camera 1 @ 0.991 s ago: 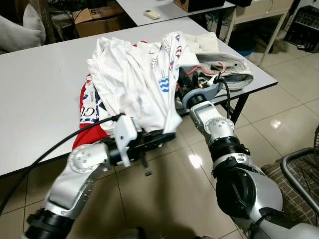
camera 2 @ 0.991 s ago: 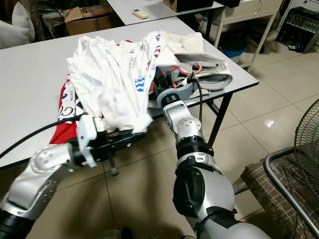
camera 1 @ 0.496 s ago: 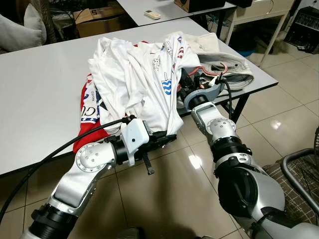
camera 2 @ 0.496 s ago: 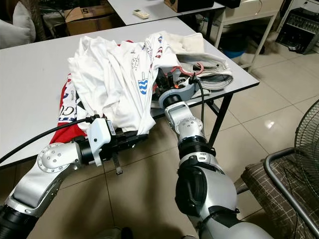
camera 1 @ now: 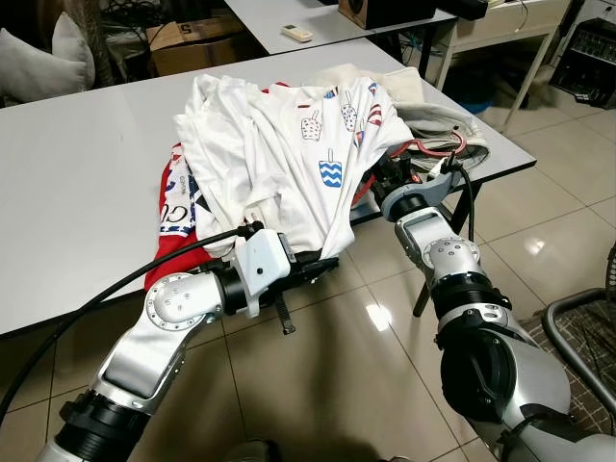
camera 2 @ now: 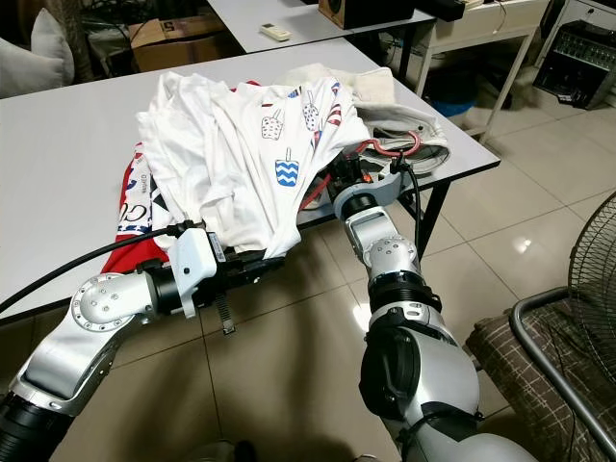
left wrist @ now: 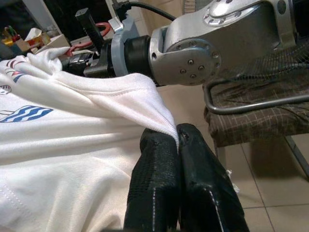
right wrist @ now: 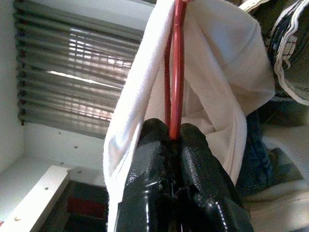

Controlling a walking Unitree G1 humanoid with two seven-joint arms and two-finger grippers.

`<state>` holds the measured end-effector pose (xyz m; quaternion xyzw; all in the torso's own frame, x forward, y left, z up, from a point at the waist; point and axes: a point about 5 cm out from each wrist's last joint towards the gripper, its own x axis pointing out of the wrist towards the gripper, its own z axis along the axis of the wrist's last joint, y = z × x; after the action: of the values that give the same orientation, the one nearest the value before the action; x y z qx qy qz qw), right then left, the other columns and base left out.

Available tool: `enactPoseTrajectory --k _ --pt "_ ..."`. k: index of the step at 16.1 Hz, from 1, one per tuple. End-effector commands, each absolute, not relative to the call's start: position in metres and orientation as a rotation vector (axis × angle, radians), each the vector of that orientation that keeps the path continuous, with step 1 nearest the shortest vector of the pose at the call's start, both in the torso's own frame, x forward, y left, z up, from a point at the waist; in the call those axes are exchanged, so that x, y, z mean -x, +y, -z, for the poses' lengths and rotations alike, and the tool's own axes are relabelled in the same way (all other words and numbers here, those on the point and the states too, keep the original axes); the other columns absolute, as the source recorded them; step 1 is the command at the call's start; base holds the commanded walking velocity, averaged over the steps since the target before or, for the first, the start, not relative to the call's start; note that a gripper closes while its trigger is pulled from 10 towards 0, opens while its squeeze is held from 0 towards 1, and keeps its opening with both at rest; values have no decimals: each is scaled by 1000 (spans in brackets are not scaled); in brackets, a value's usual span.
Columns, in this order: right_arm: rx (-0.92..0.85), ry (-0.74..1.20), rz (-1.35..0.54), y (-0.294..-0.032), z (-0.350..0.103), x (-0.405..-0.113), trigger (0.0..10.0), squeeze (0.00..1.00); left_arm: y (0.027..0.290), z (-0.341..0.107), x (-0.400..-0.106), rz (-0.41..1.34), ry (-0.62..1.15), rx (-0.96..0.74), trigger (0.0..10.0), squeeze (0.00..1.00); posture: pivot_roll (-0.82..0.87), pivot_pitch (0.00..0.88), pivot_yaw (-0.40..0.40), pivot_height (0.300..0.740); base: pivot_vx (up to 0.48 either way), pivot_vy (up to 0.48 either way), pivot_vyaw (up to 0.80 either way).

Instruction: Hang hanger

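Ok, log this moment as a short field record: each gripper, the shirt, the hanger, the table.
left gripper: shut on the white shirt's hem, off the table's near edge
right gripper: shut on the red hanger, under the shirt
white shirt: draped over a clothes pile, blue printed motifs
red hanger: inside the shirt
table: white, holds the pile

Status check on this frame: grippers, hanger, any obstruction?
Left gripper pinching hem of white T-shirt. Right gripper clamped on red hanger inside shirt. Clothes pile on table beneath; not yet hung.
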<state>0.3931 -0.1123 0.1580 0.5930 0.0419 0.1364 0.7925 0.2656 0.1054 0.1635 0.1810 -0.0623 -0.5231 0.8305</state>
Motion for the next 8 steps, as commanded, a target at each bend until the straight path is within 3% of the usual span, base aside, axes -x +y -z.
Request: enactPoseTrajectory --k 1,4,5,8 --pt "-1275 68 -296 -113 -161 -393 10000 0 99 -166 -263 1141 -158 -387 0 0 17 37 71 740 0 0 0" --pt "-1277 77 -315 -105 -162 -394 10000 0 89 -172 -261 1152 -196 -333 0 0 21 34 67 740 0 0 0" --pt "-1279 79 -323 -103 -163 -394 10000 0 84 -173 -258 1171 -202 -321 10000 0 23 36 64 740 0 0 0" --pt "-1268 87 -328 -102 -163 -394 10000 0 81 -170 -253 1213 -188 -306 10000 0 23 38 63 740 0 0 0"
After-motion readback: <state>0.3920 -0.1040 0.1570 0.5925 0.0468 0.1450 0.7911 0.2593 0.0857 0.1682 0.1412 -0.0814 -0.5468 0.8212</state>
